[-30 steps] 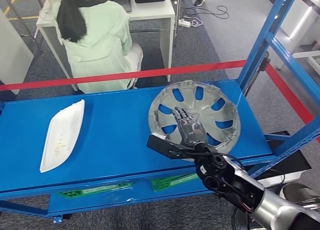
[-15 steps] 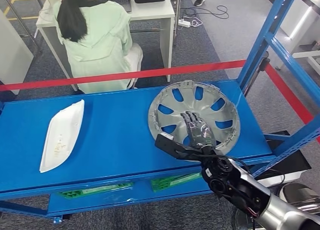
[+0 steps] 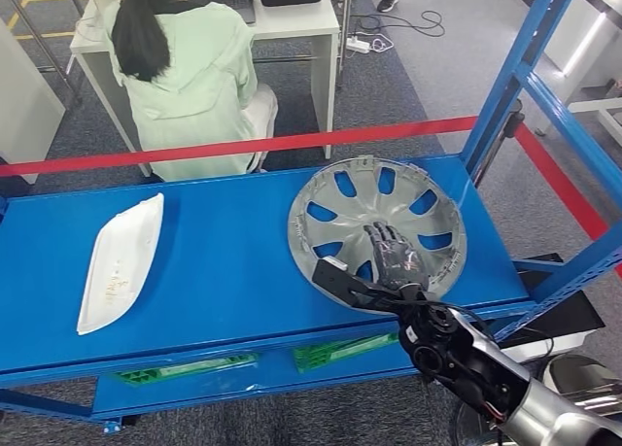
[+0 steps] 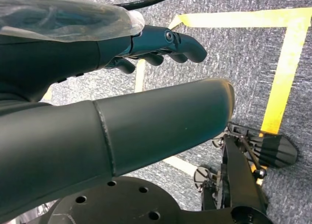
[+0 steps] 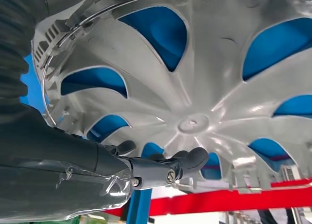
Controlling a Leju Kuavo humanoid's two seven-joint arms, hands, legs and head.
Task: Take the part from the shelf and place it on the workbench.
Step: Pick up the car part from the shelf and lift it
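Observation:
A silver hubcap (image 3: 411, 198) with spoke openings lies flat on the right part of the blue shelf (image 3: 220, 261). My right hand (image 3: 393, 257) hovers over its near half, fingers stretched forward and thumb spread to the left, holding nothing. The right wrist view has the hubcap (image 5: 206, 87) close up, with the fingertips (image 5: 191, 159) near its hub. A white elongated part (image 3: 120, 261) lies on the shelf's left side. My left hand (image 4: 165, 43) hangs over the grey floor, fingers loosely extended, with nothing in it.
A red tape barrier (image 3: 293, 142) runs behind the shelf. Beyond it a person (image 3: 190, 77) in a pale green jacket sits at a white desk (image 3: 293, 23). A blue shelf upright (image 3: 513, 77) rises at the right, close to the hubcap.
My right hand has slid to the right and slightly nearer across the hubcap. The hubcap and the white part have not moved.

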